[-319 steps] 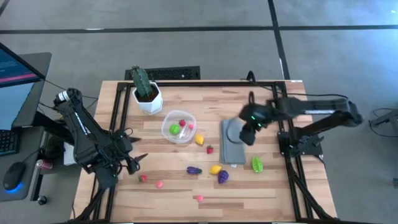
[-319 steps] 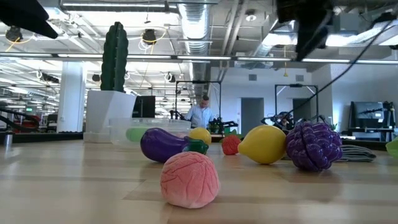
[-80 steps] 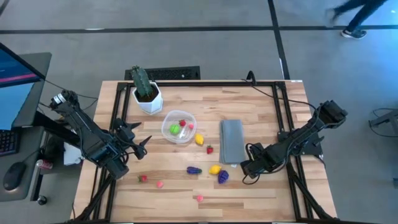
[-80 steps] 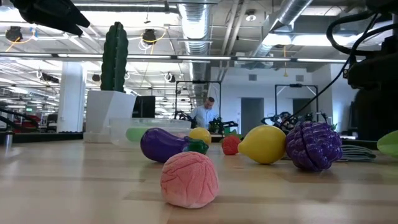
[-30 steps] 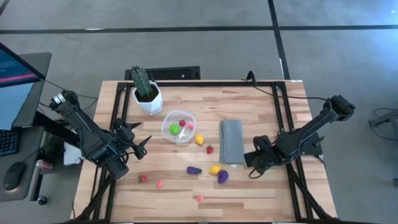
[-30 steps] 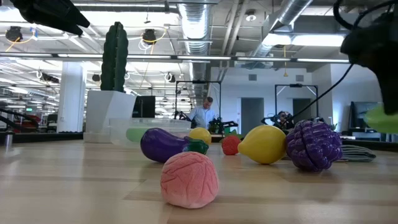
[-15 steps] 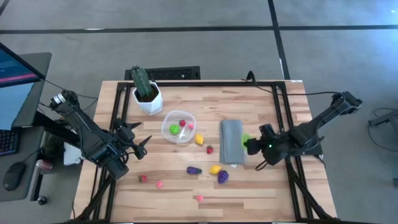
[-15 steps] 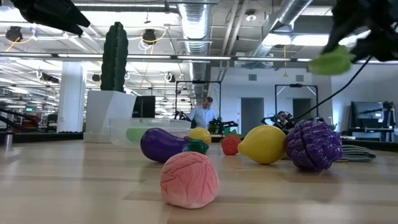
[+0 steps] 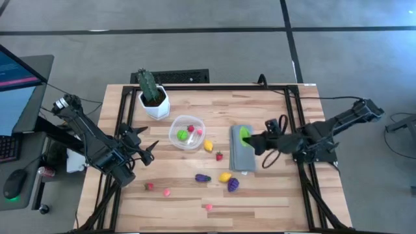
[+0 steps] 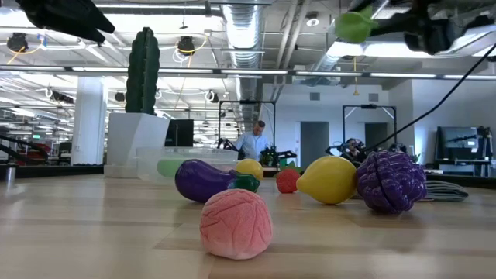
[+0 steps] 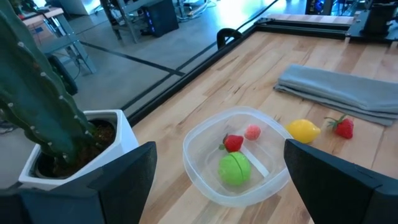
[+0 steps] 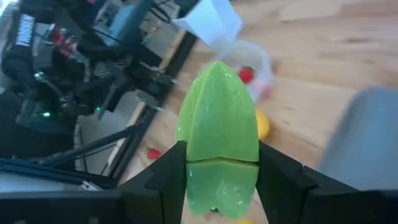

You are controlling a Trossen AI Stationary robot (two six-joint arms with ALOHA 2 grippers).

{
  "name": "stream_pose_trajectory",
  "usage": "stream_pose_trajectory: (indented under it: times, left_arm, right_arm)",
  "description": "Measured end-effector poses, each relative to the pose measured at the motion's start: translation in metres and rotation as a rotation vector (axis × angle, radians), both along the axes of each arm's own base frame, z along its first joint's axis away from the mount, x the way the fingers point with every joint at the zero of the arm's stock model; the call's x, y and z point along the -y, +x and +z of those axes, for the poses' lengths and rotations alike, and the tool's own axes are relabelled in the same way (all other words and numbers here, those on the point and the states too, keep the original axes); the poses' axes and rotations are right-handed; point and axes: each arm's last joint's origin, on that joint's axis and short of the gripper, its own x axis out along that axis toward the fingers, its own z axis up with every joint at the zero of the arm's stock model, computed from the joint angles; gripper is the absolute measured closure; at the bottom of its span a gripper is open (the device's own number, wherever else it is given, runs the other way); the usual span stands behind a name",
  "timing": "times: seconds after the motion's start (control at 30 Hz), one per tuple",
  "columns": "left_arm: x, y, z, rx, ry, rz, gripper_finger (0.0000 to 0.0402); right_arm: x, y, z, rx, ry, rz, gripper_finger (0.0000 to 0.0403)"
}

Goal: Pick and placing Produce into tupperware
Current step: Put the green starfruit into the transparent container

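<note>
The right gripper (image 9: pixel 249 138) has just lifted a green toy fruit (image 9: pixel 244 134) off the table. A second ago it was low down at the right side of the picture from above; now it is up over the grey cloth (image 9: pixel 242 156), nearer the middle. So one more piece of the produce looks to be on its way to the tupperware (image 9: pixel 186 132).

The right gripper is closed on the green toy fruit. In the right wrist picture the fruit (image 12: pixel 219 144) sits tight between the two dark fingers (image 12: pixel 166 175). In the low picture it (image 10: pixel 354 26) hangs high up, near the top right.

The tupperware is left of the fruit, a bit below the middle of the picture from above, well apart from it. It already holds a green piece (image 11: pixel 235 169) and two red ones.

The left gripper (image 9: pixel 147 151) waits at the left side of the table, fingers wide open and holding nothing.

More pieces lie on the wood, like the purple eggplant (image 9: pixel 203 177) and the yellow lemon (image 9: pixel 225 176).
</note>
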Motion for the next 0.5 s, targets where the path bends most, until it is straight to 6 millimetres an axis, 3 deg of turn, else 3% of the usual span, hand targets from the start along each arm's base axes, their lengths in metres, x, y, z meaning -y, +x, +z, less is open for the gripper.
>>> stream_pose_trajectory:
  times: [0.17,0.3,0.5]
  left_arm:
    - [0.000,0.000,0.000,0.000,0.000,0.003,0.0058]
    - [0.000,0.000,0.000,0.002,-0.002,0.004,0.0058]
    - [0.000,0.000,0.000,0.004,-0.004,0.005,0.0058]
  right_arm:
    - [0.018,0.011,0.007,0.043,-0.047,0.013,0.0229]
    - [0.032,0.018,0.013,0.089,-0.074,0.037,0.0214]
    - [0.048,0.040,0.008,0.110,-0.082,0.087,0.0218]
